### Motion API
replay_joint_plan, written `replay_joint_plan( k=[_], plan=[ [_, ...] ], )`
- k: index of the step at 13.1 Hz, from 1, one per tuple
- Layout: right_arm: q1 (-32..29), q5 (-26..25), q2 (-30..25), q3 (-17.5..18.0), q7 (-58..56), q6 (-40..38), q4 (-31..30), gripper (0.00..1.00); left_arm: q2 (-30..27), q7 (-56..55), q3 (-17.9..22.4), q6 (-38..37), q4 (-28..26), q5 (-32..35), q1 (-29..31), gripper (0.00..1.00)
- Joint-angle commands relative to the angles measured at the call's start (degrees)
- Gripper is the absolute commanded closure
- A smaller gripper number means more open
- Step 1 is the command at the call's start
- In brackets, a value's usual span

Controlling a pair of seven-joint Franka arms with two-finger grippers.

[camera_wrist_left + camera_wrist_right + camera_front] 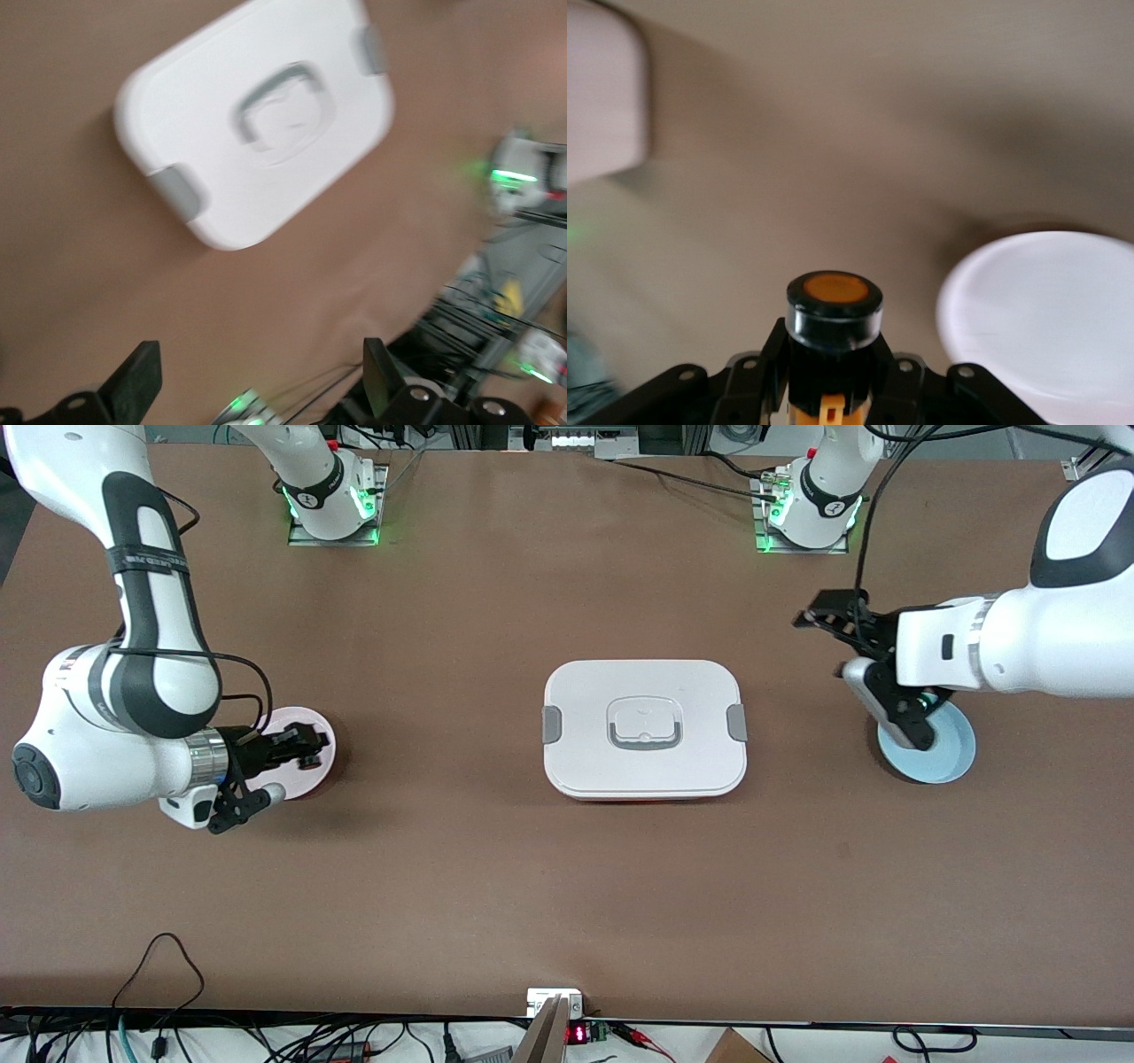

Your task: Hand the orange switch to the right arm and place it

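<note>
Two arms in our view | right gripper (833,390) clenched on orange switch (834,312) above pink plate (312,726) | left gripper (257,372) released, moving over worktop (443,868) | we judged switch light, rigid, smooth: hold its black body.

I've got the lidded box (644,729) sitting mid-table, with one plate (312,731) toward the right arm's end and another plate (939,748) toward the left arm's end, both well apart from the box. My right gripper (306,746) is over the first plate, the orange switch (833,323) clamped between its fingers. My left gripper (819,615) hangs open above the table, just beside the second plate
</note>
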Motion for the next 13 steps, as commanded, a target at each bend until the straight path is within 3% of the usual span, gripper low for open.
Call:
replay_joint_plan(
  k=[1,5,7,8,11,12,13],
  plan=[
    [-0.54,-5.76,0.83,0.55,-2.0,6.1,-2.52,1.0,-2.25,-10.86,-0.82,-0.7,0.77,11.77,-0.85,0.0],
    [-0.55,-11.58,1.1,0.55,-2.18,18.32,-9.55,1.0,-2.43,-17.11,-0.81,0.79,0.95,23.91,-1.37,0.0],
    [-0.37,-13.59,1.1,0.55,-2.27,21.49,-11.23,1.0,-6.79,-23.78,1.02,7.95,-2.36,24.11,-2.68,0.0],
    [-0.37,-14.39,1.1,0.55,-2.27,22.98,-12.28,1.0,-9.35,-26.34,4.16,12.35,-6.74,23.16,-3.65,0.0],
    [-0.63,-15.44,0.75,-0.15,-2.62,28.87,-17.47,1.0,-17.69,-29.54,19.53,24.06,-18.96,11.32,-10.5,0.0],
    [-0.72,-15.62,0.66,-0.33,-3.06,29.41,-18.44,1.0,-20.59,-27.0,22.53,27.57,-23.79,9.98,-11.56,0.0],
    [-1.07,-15.62,0.66,-0.33,-3.32,29.76,-18.97,1.0,-23.49,-22.11,23.09,30.21,-28.19,9.96,-11.66,0.0]
  ],
)
